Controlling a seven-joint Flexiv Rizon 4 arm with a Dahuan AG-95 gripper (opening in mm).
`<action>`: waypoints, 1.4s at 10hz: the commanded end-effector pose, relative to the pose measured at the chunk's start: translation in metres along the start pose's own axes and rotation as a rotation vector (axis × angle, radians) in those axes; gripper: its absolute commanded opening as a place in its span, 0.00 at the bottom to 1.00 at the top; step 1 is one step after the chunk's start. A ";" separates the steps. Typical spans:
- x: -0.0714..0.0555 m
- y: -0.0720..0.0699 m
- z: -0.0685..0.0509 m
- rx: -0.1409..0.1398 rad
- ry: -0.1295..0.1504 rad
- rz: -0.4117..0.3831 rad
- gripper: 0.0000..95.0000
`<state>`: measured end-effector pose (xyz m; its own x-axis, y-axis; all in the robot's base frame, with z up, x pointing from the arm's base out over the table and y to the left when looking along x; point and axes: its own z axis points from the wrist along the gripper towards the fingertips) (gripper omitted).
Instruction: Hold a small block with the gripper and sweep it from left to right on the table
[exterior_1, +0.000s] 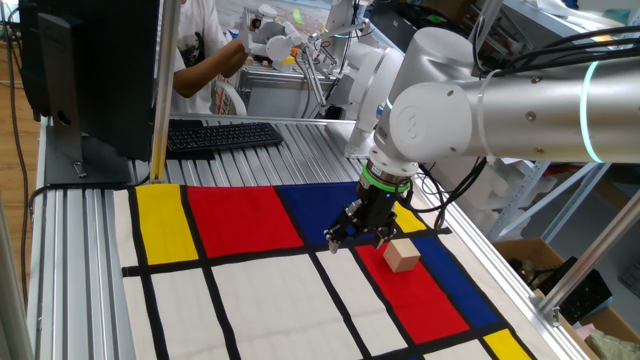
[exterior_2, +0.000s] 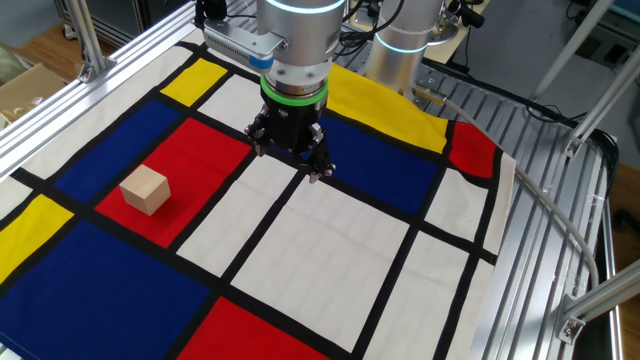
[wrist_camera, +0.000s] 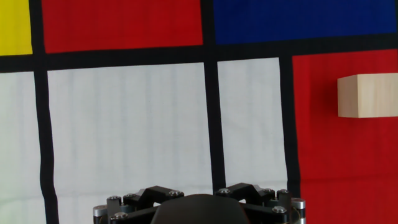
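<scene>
One fixed view: gripper (exterior_1: 358, 236) hangs point-down over the table (exterior_1: 250, 290), jaws spread, nothing between them; small block (exterior_1: 403, 254) sits on a red rectangle just beside it, not touching. A keyboard (exterior_1: 222, 135) lies on the rails beyond the cloth. Other fixed view: gripper (exterior_2: 290, 155) above a black line by a white panel; block (exterior_2: 145, 190) well apart on red. Hand view: block (wrist_camera: 367, 95) at right edge, on red.

small block (wrist_camera: 368, 95) cut by hand view's right edge, pincer fingers seen at the bottom
</scene>
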<state>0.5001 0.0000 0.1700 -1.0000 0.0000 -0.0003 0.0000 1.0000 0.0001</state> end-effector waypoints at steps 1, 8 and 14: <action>0.000 0.000 0.000 -0.053 -0.003 0.103 0.00; 0.000 0.000 0.000 -0.069 -0.002 0.106 0.00; 0.000 0.000 0.000 -0.039 -0.005 0.098 0.00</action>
<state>0.5004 -0.0001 0.1700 -0.9952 0.0977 -0.0029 0.0975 0.9945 0.0377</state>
